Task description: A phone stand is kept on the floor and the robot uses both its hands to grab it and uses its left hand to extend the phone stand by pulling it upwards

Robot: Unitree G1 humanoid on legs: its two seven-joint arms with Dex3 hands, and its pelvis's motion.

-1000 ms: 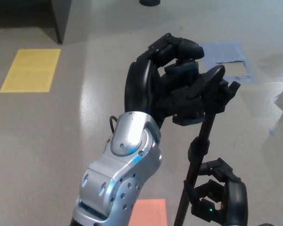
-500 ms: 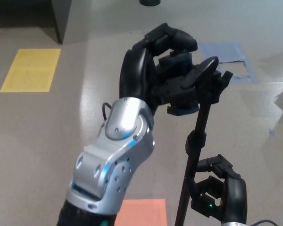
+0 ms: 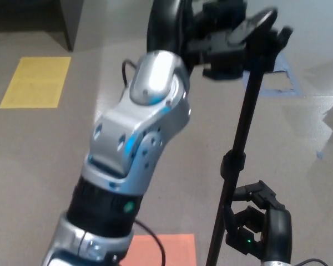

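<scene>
The black metal telescopic phone stand [image 3: 245,119] is clasped at its head by the closed left hand [image 3: 211,33] for lifting, while its lower pole is steadied in the closed right hand [image 3: 255,224]

A grey, speckled floor [image 3: 55,160] with a soft sheen is seen across the whole view. A yellow rectangular patch [image 3: 36,82] is laid flat on it at the left. An orange patch [image 3: 175,249] is seen at the bottom edge, partly covered. A blue patch [image 3: 277,77] lies at the upper right, partly hidden. The lower corner of a grey cabinet [image 3: 72,22] is seen at the upper left, standing on the floor.
</scene>
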